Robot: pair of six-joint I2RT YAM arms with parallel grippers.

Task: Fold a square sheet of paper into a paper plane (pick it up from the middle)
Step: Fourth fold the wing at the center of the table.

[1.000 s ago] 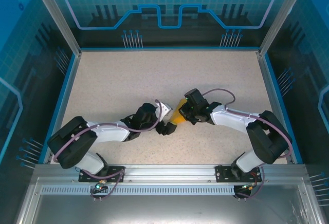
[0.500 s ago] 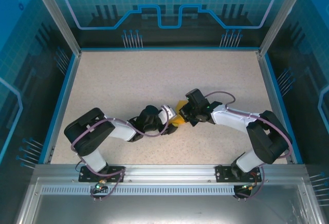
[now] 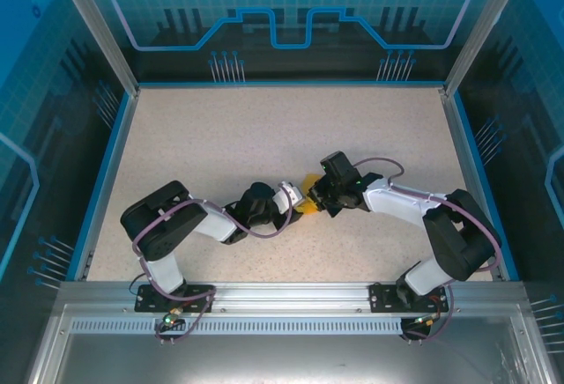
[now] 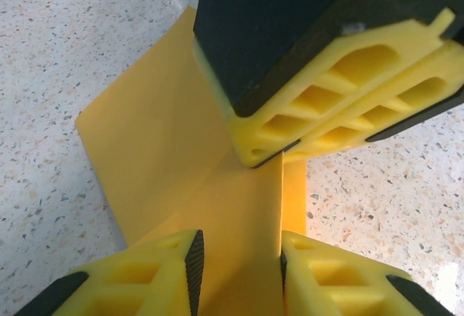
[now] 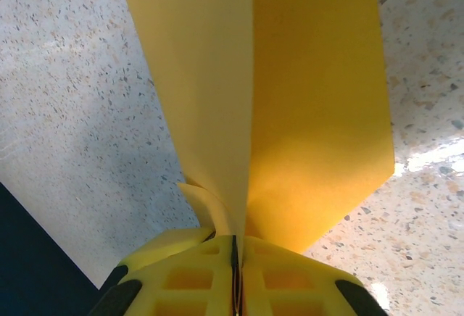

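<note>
The orange-yellow sheet of paper (image 5: 312, 98) is folded along a centre crease and stands up off the table. My right gripper (image 5: 233, 247) is shut on its creased edge. In the left wrist view the same paper (image 4: 159, 149) runs from the right gripper's tips (image 4: 264, 158) down between my left gripper's fingers (image 4: 238, 258). Those jaws stand a little apart around the fold: the right pad touches the paper's edge and the left pad is just clear of it. From above, both gripper heads meet at mid-table over the paper (image 3: 307, 181).
The speckled tabletop (image 3: 264, 129) has free room behind and to both sides of the grippers. Blue walls and metal posts (image 3: 458, 67) fence the table. The arm bases sit on the metal rail (image 3: 291, 300) at the near edge.
My left arm has reached to the right up to the paper, and its jaws have narrowed around the fold. The right gripper has stayed in place, holding the paper.
</note>
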